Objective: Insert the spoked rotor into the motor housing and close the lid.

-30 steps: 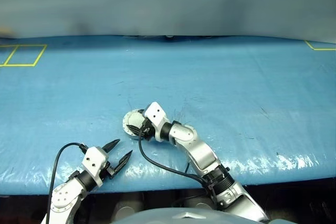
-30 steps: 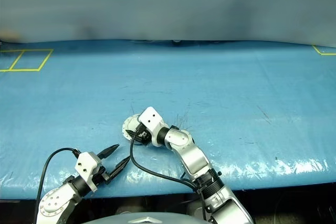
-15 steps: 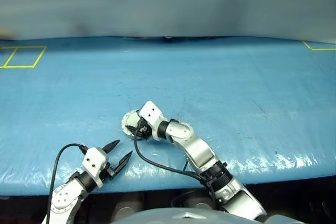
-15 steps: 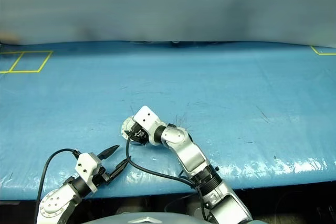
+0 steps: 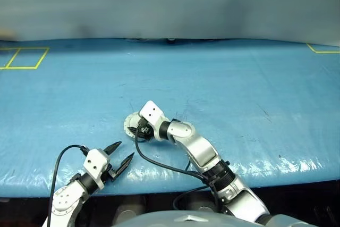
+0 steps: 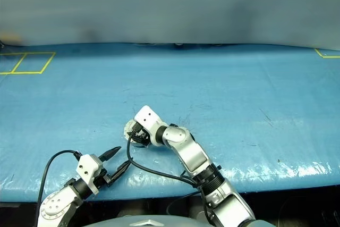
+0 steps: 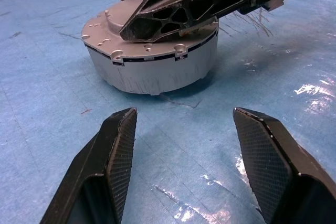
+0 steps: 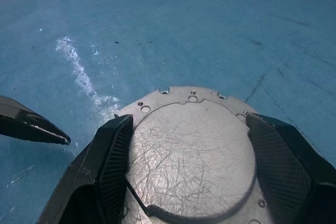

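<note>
Probably heavy, hard, slippery metal motor housing point(image 7: 152, 61) with lid point(image 8: 191, 153) shut, best held by round sides, right tool point(image 8: 189, 182) wide over top, left tool point(image 7: 184, 145) wide, empty.

- The housing point(image 7: 152, 59) stood alone on the blue tabletop point(image 5: 239, 89), open room on every side.
- The right gripper point(image 5: 139, 129) lay across the lid point(image 8: 191, 153), blocking access from above.
- Bare tabletop separated the left gripper point(image 5: 123, 153) from the housing.
</note>
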Controlling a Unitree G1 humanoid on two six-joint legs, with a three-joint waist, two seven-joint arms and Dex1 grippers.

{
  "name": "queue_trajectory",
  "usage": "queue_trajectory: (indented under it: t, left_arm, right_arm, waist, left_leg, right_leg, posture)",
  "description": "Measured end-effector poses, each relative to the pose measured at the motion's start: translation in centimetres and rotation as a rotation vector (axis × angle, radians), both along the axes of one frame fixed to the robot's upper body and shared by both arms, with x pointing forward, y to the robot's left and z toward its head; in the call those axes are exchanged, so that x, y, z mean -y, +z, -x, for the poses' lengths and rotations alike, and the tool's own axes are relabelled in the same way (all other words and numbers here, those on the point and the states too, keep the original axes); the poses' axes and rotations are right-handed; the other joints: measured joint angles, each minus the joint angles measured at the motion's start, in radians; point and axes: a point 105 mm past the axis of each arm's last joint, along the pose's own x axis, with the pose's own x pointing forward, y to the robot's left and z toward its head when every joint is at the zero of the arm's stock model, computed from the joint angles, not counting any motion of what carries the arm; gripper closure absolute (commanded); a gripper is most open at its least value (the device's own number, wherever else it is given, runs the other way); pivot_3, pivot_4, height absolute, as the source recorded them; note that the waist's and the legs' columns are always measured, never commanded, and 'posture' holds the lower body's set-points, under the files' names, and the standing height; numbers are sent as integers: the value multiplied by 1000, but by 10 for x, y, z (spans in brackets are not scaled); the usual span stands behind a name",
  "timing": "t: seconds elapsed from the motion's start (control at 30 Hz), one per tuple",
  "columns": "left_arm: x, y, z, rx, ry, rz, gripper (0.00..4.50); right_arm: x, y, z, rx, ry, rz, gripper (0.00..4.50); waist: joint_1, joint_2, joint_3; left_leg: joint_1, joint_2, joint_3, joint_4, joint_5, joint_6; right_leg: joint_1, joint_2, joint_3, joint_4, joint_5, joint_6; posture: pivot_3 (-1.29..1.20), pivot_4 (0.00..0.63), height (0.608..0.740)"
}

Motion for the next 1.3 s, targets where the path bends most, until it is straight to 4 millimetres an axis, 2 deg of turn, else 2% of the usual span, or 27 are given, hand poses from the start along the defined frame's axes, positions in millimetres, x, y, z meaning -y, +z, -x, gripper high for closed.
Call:
queue_trajectory:
  t: [0.83, 1.1, 1.3]
  left_arm:
    - [-3, -8, 2, -12, 11, 4, 1391]
    - [0, -2, 1, 1, 18, 7, 1391]
    - [1, 3, -1, 5, 25, 5, 1391]
  right_arm:
    - [7, 2, 0, 12, 14, 58, 1424]
    - [14, 3, -3, -23, -19, 17, 1424]
    - [20, 6, -5, 50, -21, 54, 1424]
  waist:
    - [9, 5, -4]
    - [18, 5, -3]
    - [26, 6, -2]
  left_leg:
    - [-2, -1, -4, -3, 0, 0]
    - [-3, -2, -5, -4, 0, 0]
    - [-5, -3, -6, -3, 0, 1]
  right_leg:
    - [3, -2, -3, -10, 1, 2]
    - [3, -2, -4, -11, 0, 2]
    - [3, -3, -6, -12, 1, 2]
  posture:
    - [0, 150, 740]
    - [0, 150, 740]
    - [0, 150, 740]
